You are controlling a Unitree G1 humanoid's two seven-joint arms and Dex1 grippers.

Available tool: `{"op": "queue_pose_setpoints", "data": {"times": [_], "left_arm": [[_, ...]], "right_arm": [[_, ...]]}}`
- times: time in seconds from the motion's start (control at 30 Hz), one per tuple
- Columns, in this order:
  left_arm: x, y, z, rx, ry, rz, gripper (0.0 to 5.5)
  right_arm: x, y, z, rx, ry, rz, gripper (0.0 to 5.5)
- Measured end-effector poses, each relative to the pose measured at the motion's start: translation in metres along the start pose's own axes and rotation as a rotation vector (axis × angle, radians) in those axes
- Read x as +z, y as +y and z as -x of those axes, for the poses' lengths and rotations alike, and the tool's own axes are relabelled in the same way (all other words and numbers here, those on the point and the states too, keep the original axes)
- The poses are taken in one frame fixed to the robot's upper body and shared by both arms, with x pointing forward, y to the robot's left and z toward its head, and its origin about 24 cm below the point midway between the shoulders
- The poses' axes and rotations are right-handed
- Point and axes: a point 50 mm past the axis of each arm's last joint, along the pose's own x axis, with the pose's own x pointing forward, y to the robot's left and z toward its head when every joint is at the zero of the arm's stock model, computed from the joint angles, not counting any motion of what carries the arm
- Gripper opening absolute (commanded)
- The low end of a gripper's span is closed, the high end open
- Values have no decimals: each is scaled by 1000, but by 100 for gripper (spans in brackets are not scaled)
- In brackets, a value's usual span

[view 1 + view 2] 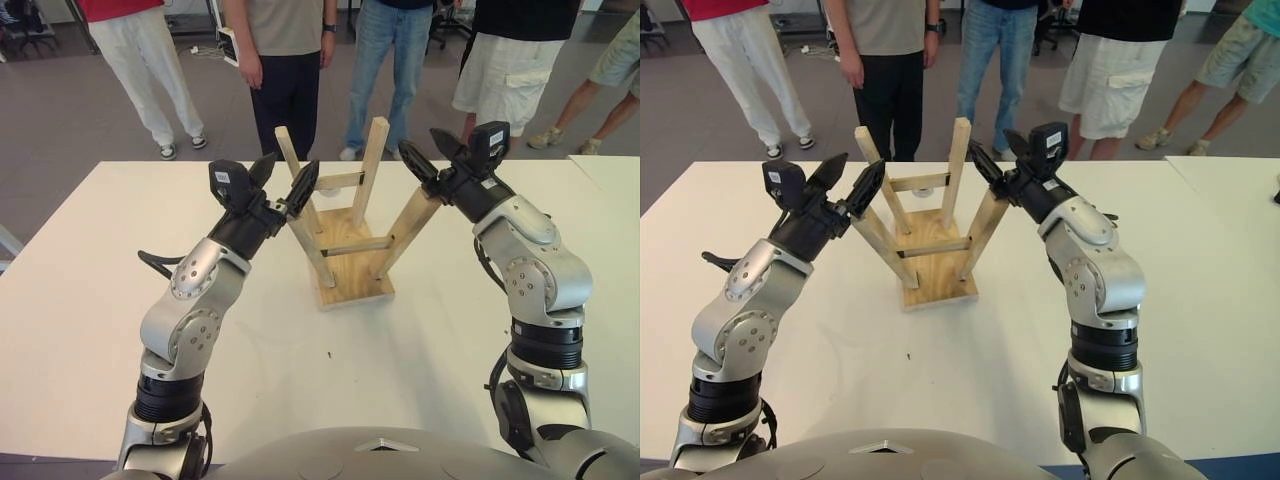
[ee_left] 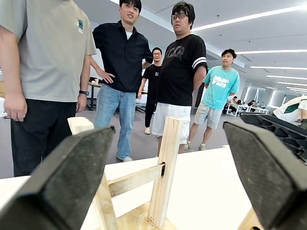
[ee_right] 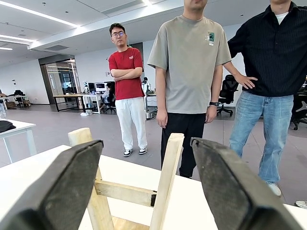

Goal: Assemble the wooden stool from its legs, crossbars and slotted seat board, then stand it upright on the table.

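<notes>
Resting upside down on its seat board (image 1: 357,290), the stool (image 1: 368,175) sat on the worktop (image 1: 100,260) between both sets of fingers. The left gripper (image 1: 285,178), spread wide, flanked one leg. The right gripper (image 1: 428,152), also spread, hovered at another leg's tip. Uneven pinching during the flip might rack the crossbars (image 1: 355,245) loose, and neighbouring legs crowded the approach.

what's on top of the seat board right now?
Four legs stand up from the seat board, tied by crossbars; the stool is upside down. The board lies flat on the table, so its underside is hidden.
</notes>
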Motion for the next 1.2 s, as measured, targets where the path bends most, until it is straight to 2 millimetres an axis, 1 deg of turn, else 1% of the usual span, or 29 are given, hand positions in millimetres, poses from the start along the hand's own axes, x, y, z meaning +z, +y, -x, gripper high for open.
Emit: {"op": "queue_pose_setpoints", "data": {"times": [0.07,0.1,0.13,0.17,0.2,0.23,0.27,0.3,0.33,0.37,0.4,0.43,0.47,0.5,0.53,0.57,0.6,0.67,0.73,0.8,0.83,0.87,0.93,1.03,1.17,1.2], "left_arm": [[4,-1,2,-28,19,39,415],[9,3,3,-48,34,98,415],[18,6,3,-64,21,147,415],[30,7,1,-80,-26,179,415],[57,5,-3,-140,-122,216,415],[89,1,-6,-205,-232,235,415],[116,-2,-5,-250,-331,247,415],[131,-2,-3,-266,-382,247,415],[144,5,0,-243,-419,224,415],[147,24,3,-142,-404,172,415],[144,39,7,-55,-383,125,415],[138,50,9,4,-347,95,415],[127,64,13,83,-287,52,415],[106,80,20,172,-176,-6,415],[93,86,25,200,-119,-21,415],[81,90,29,219,-69,-30,415],[72,93,33,231,-40,-35,415],[55,97,41,259,-5,-22,415],[41,97,44,262,20,2,415],[32,96,45,266,32,16,415],[29,96,45,267,37,14,415],[29,96,45,267,41,7,415],[27,96,45,261,42,7,415],[25,95,44,253,38,21,415],[22,94,43,252,40,25,415],[21,94,43,255,43,20,418]], "right_arm": [[1,0,-3,18,-1,-42,346],[3,0,-4,34,2,-103,346],[6,0,-5,51,-8,-158,346],[12,-2,-6,58,-26,-192,346],[29,-3,-11,85,-80,-235,346],[57,-6,-16,112,-173,-259,346],[85,-9,-17,133,-260,-262,346],[101,-13,-16,136,-306,-247,346],[112,-25,-14,98,-326,-213,346],[107,-50,-10,-25,-281,-155,346],[95,-67,-4,-124,-223,-67,346],[80,-76,-2,-174,-151,1,346],[54,-86,2,-221,-25,115,346],[12,-92,12,-209,163,190,346],[-14,-91,22,-167,268,188,346],[-35,-87,32,-115,342,156,346],[-48,-85,41,-59,391,120,346],[-58,-85,61,40,471,47,346],[-65,-82,74,116,532,-17,346],[-83,-63,87,260,644,-82,346],[-93,-52,93,313,684,-124,346],[-99,-45,95,337,701,-146,346],[-108,-24,88,384,671,-192,346],[-121,-9,71,313,588,-215,346],[-123,-5,57,256,514,-207,346],[-126,-4,55,238,501,-217,323]]}}
